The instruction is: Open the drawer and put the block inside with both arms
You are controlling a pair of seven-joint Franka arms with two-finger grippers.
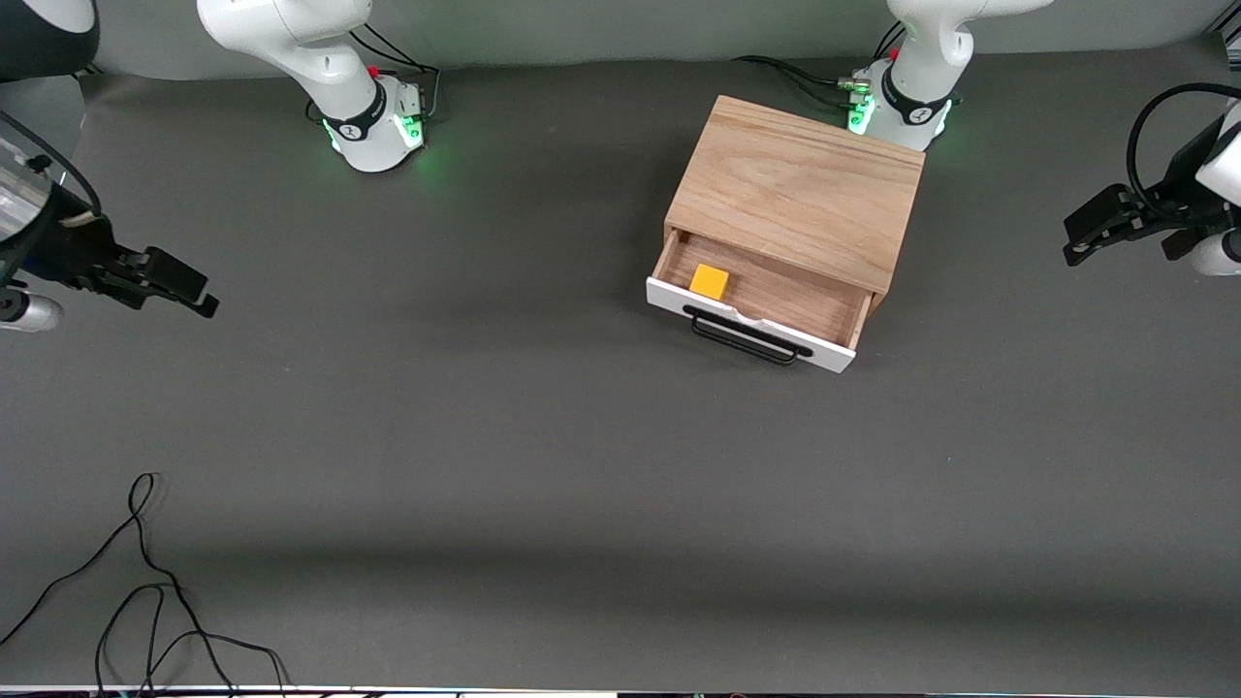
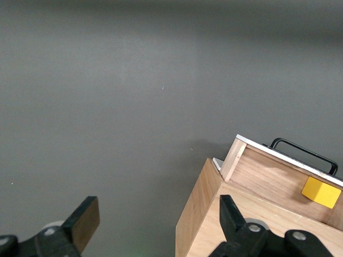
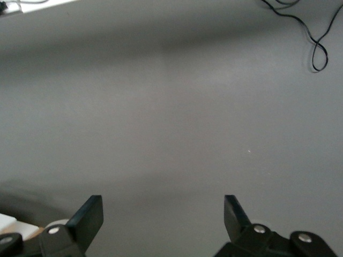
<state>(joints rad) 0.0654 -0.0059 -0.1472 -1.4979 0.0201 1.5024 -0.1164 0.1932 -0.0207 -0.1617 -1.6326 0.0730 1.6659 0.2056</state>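
A robotics lab. Two white arms stand bolted on a grey-covered table. Loose black cables trail at one corner.

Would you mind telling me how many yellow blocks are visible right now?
1. The block sits in the open drawer, toward the right arm's end of it. The cabinet could hide more.

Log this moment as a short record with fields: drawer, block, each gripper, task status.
drawer: drawer pulled open from the cabinet, black handle facing the front camera
block: yellow block lying inside the drawer, at the end toward the right arm
left gripper: left gripper open, holding nothing, up in the air at the left arm's end of the table
right gripper: right gripper open, holding nothing, over bare table at the right arm's end
task status: drawer open, block in it
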